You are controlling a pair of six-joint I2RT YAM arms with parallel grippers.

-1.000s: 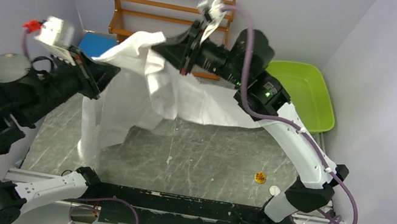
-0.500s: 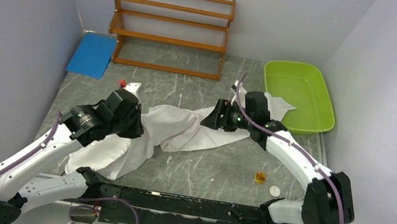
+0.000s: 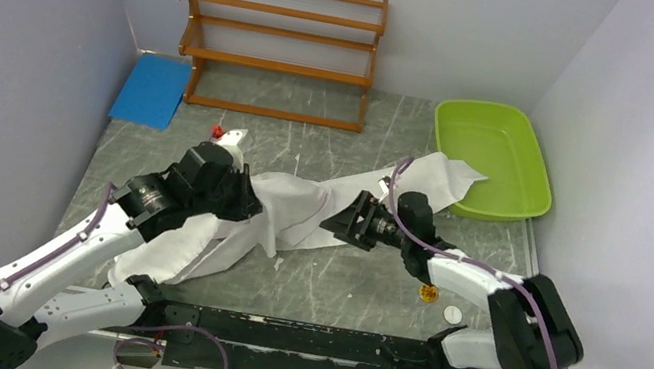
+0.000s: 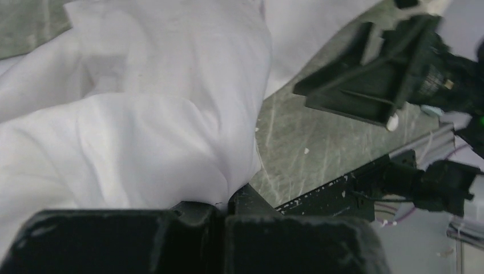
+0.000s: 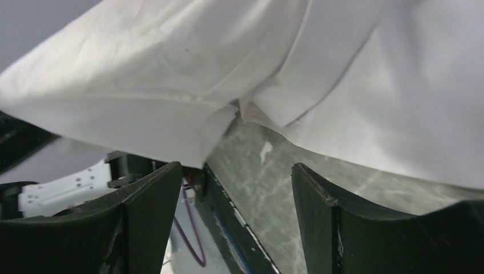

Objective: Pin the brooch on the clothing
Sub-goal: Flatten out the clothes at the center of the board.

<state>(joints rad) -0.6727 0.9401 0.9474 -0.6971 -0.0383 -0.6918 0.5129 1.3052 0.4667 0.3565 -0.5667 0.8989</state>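
**Step in hand.** The cloth (image 3: 299, 205) lies crumpled in a long diagonal band across the surface (image 3: 326, 281). One end is bunched near the left arm and the far end touches the green tray (image 3: 495, 158). It is not spread flat, so I judge the work to be at the laying-out stage, with pinning not yet begun.

- The left gripper (image 4: 220, 212) is pressed together. Its wrist view shows a fold of the cloth running into the tips, apparently pinched there.
- The right gripper (image 5: 234, 171) is spread wide and holds nothing. It sits low at the cloth's near hem, and the surface shows between its fingers.
- A small gold round item, which I take to be the brooch (image 3: 429, 292), lies on the bare surface just beside the right forearm, apart from the cloth and untouched.

**Next move.** In my judgement the right gripper needs to take a hem so that the thin fabric can be drawn taut into a flat panel. The brooch can then be fetched.

**Surface and room.** Plain pale walls (image 3: 29, 10) enclose the grey, marbled and scuffed surface. At the back stand a blue mat, then a wooden rack (image 3: 271, 48), then the tray. A small white disc (image 3: 452, 313) lies near the brooch.
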